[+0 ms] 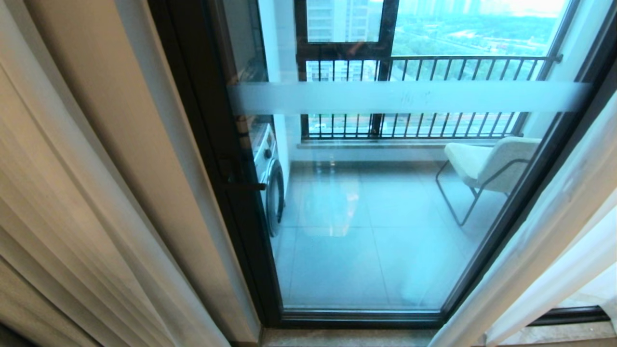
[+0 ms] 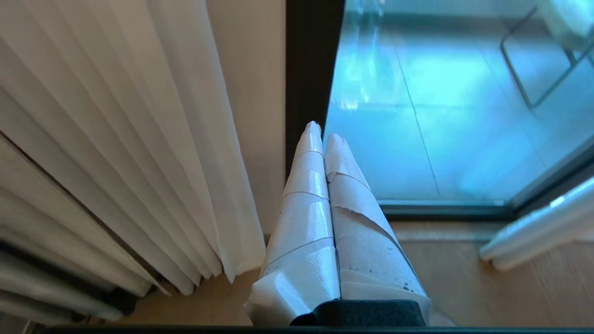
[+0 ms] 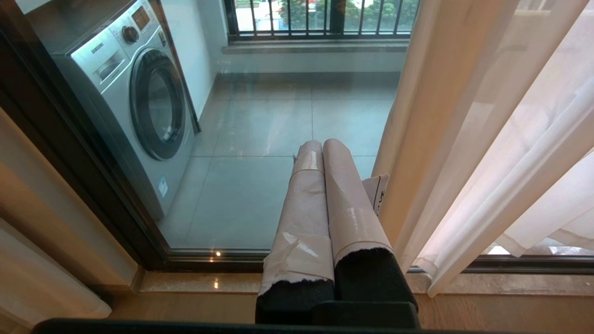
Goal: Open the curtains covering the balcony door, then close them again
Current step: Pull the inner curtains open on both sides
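Observation:
The curtains are drawn apart. One pale pleated panel (image 1: 48,217) is gathered at the left, and its hem (image 2: 139,139) hangs just above the floor. A sheer white panel (image 1: 554,231) hangs at the right, also seen in the right wrist view (image 3: 524,162). Between them the balcony door (image 1: 385,217) is uncovered: glass in a dark frame with a frosted band (image 1: 409,96). My left gripper (image 2: 325,132) is shut and empty, pointing at the door frame beside the left panel. My right gripper (image 3: 322,144) is also shut and empty, just left of the right curtain. Neither arm appears in the head view.
Behind the glass a washing machine (image 3: 139,106) stands at the left and a pale chair (image 1: 487,164) at the right, with a black railing (image 1: 434,67) beyond. A thicker beige drape (image 3: 441,116) hangs beside the sheer panel. A stone sill (image 3: 209,280) runs along the door's foot.

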Tool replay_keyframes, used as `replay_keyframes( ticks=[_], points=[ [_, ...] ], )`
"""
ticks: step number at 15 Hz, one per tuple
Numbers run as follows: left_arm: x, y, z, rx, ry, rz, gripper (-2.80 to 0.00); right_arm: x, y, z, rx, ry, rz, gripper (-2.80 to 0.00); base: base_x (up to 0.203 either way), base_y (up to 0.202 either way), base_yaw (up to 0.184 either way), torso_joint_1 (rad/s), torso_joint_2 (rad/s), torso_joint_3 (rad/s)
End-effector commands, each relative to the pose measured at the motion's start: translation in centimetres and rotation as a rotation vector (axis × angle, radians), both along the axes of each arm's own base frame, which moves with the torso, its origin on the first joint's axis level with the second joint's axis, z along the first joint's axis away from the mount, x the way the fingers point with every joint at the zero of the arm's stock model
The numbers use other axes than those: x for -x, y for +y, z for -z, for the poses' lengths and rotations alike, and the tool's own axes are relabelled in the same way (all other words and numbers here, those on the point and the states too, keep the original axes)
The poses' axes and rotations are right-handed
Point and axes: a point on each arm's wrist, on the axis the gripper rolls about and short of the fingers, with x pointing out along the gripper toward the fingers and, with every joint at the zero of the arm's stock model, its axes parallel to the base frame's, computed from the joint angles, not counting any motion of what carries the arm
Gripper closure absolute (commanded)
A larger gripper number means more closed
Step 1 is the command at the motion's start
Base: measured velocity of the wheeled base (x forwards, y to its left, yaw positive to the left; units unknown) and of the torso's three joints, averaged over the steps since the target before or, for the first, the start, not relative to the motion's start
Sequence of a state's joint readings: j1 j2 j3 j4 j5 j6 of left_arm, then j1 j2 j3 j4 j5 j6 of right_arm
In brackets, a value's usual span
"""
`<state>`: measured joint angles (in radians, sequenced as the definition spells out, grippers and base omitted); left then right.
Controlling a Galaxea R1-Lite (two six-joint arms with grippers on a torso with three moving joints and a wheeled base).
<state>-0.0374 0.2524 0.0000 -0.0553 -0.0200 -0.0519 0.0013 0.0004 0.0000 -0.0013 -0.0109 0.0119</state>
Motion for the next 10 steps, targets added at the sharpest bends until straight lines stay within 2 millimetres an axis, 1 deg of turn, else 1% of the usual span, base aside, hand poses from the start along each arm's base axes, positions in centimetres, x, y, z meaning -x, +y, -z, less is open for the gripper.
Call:
replay_keyframes(
  ticks=[1, 4, 10],
  points=[
    [0.6, 0.0, 0.0, 0.005, -0.077, -0.02, 0.0, 0.0, 0.0, 0.0, 0.0, -0.001, 0.0, 0.0, 0.0, 0.0, 0.0, 0.0, 0.0, 0.0],
    [2.0, 0.1, 0.5, 0.006, -0.214, -0.076, 0.0, 0.0, 0.0, 0.0, 0.0, -0.001, 0.0, 0.0, 0.0, 0.0, 0.0, 0.0, 0.0, 0.0],
    [2.1, 0.1, 0.7, 0.009, -0.212, -0.093, 0.0, 0.0, 0.0, 0.0, 0.0, -0.001, 0.001, 0.0, 0.0, 0.0, 0.0, 0.0, 0.0, 0.0]
  ],
)
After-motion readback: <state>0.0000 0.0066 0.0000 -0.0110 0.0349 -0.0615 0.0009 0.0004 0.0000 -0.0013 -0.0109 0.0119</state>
